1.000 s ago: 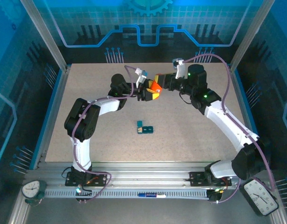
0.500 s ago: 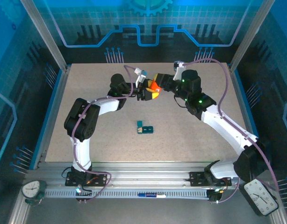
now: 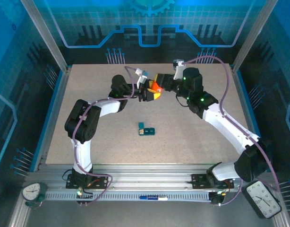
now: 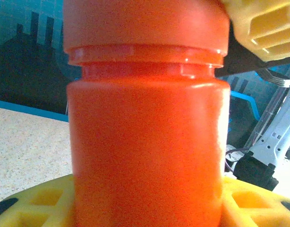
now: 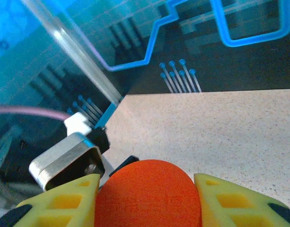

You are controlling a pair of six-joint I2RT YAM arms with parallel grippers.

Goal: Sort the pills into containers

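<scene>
Left claw (image 3: 152, 93) was clamped around the body of the orange bottle (image 4: 145, 142), and the right claw (image 3: 160, 80) was closed on its cap (image 5: 147, 194), the two holding it in the air over the far middle of the surface (image 3: 98, 142). Over the last second neither grip had altered, but the right arm's wrist and forearm had swung a little toward the left arm while the bottle stayed where it was. That looked like a twist to loosen the cap, which was still on. The containers (image 3: 146, 129), a dark-teal strip, lay near the middle of the surface, well apart from the bottle. By that reading, the pills were still shut inside and sorting had not begun.
</scene>
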